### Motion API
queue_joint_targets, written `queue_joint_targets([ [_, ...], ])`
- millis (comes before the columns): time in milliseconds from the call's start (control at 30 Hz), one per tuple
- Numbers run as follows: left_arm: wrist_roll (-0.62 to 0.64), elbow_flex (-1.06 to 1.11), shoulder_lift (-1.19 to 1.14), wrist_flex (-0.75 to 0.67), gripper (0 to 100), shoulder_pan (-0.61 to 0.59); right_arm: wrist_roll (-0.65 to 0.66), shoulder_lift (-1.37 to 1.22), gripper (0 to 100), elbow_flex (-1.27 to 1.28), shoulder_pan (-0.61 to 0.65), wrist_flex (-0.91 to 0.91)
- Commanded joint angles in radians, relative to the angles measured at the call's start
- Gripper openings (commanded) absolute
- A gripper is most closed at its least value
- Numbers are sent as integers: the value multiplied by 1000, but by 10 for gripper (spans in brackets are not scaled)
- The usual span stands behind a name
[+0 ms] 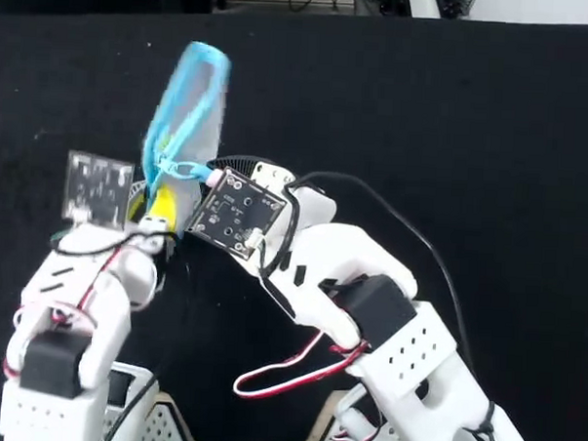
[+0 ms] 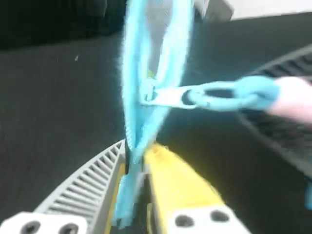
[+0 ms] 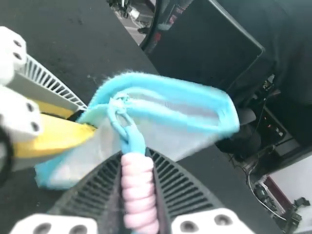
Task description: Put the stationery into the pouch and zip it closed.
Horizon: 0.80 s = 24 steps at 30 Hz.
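A light blue pouch (image 1: pixel 187 108) with see-through walls is held up off the black table, tilted, its zipper edge (image 2: pixel 146 73) running away from the arms. My left gripper (image 1: pixel 153 203) is shut on the pouch's near end, its yellow finger (image 2: pixel 180 190) on one side and its grey finger (image 2: pixel 83 190) on the other. My right gripper (image 3: pixel 136 161) is shut on a pink ribbed tab (image 3: pixel 139 195) tied by a blue loop (image 2: pixel 229 95) to the zipper pull (image 2: pixel 163 96). The slider sits near the left gripper's end. What is inside the pouch I cannot tell.
The black table cloth (image 1: pixel 454 140) spreads wide to the right and behind the pouch. A red and white cable (image 1: pixel 287 372) loops between the two arm bases. Dark equipment and cables (image 3: pixel 273 136) stand beyond the table's far edge.
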<state>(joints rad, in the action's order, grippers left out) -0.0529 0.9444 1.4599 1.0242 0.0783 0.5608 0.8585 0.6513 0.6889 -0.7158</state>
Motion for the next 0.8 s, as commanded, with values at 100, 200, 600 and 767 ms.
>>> queue_joint_targets([
  [100, -104, 1, 141, 29, 30, 54, -25, 90, 10, 47, -20, 18],
  [200, -195, -4, 141, 97, 30, 54, -94, 211, 11, 116, -17, 8],
  [600, -316, -2, 141, 146, 30, 56, -114, 352, 40, 265, -9, -46],
  [767, -313, -2, 152, 144, 29, 61, -114, 351, 123, 252, 46, -49],
])
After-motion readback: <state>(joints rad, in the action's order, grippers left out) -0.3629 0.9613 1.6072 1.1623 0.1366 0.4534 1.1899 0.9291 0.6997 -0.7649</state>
